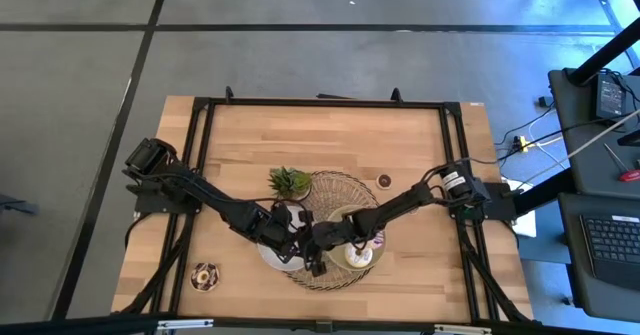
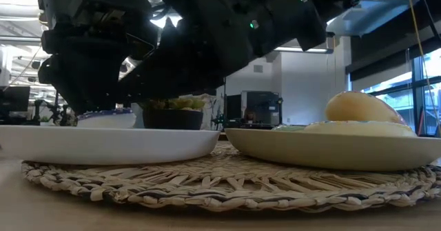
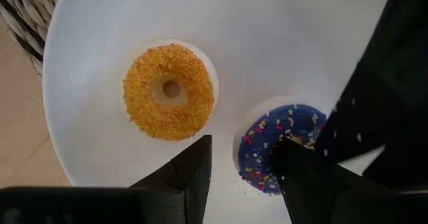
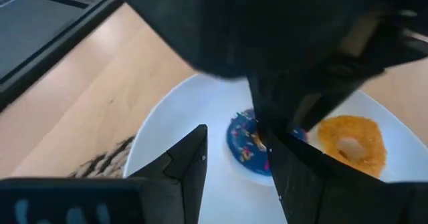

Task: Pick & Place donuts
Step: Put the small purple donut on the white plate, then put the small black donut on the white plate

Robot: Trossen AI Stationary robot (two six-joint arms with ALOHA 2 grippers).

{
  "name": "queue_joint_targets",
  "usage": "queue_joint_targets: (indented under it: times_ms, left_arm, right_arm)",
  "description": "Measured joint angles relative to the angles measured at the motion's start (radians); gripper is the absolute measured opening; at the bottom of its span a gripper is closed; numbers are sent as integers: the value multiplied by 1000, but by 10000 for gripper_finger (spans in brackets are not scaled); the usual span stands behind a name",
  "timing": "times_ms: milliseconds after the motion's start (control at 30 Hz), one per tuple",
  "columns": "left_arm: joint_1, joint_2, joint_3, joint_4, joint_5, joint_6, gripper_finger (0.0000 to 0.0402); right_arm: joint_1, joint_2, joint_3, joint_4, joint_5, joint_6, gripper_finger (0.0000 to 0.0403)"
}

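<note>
two grippers crowd one white plate, blue donut between them

low and centre in the high view both arms meet over the woven mat (image 1: 335, 190), above the white plate (image 3: 100, 137). on that plate lie two small rings: an orange donut (image 3: 170, 90) in the upper middle of the left wrist view, and a blue sprinkled donut (image 3: 274, 147) lower and to the right of it, near but not touching.

the left gripper (image 3: 244, 167) hangs over the plate with its fingers parted to a moderate gap and nothing between them; the blue ring lies below and just beyond that gap. the right gripper (image 4: 237, 154) is likewise parted and empty, with the blue ring showing through its gap and the left arm's dark body filling the top of its view. a third donut (image 1: 204, 275) sits alone on the bare table at lower left, a small brown one (image 1: 384, 181) at centre right, and a pale rounded one (image 2: 362, 108) lies on the second plate (image 2: 331, 152).

these look like light, rigid toy rings with a smooth moulded glaze, so likely slippery on a glossy plate and apt to skate when nudged. the surest hold is probably across the ring wall, one finger in the hole and one outside, or across the full outer width. with both arms this close, a collision seems the main risk.
</note>
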Motion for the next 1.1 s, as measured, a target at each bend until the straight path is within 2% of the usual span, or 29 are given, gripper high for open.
queue_joint_targets:
  times_ms: [467, 600, 767, 867, 967, 1100]
  left_arm:
    - [0, 0, 29, -5, -9, 9, 153]
    - [0, -15, 39, -8, -29, 42, 152]
    - [0, -69, 40, -7, -147, 106, 152]
    - [0, -91, 40, -2, -207, 167, 149]
    - [0, -96, 40, -1, -294, 177, 148]
    - [5, -96, 40, 1, -387, 200, 150]
  right_arm:
    - [-38, 8, 1, -54, 4, -1, 154]
    - [-39, -27, 0, -104, -1, -2, 154]
    - [-54, -168, -9, -476, -32, 2, 154]
    - [-74, -281, -67, -621, -34, 10, 154]
    - [-113, -417, -189, -712, -38, 65, 154]
    - [-164, -637, -393, -717, -24, 167, 154]
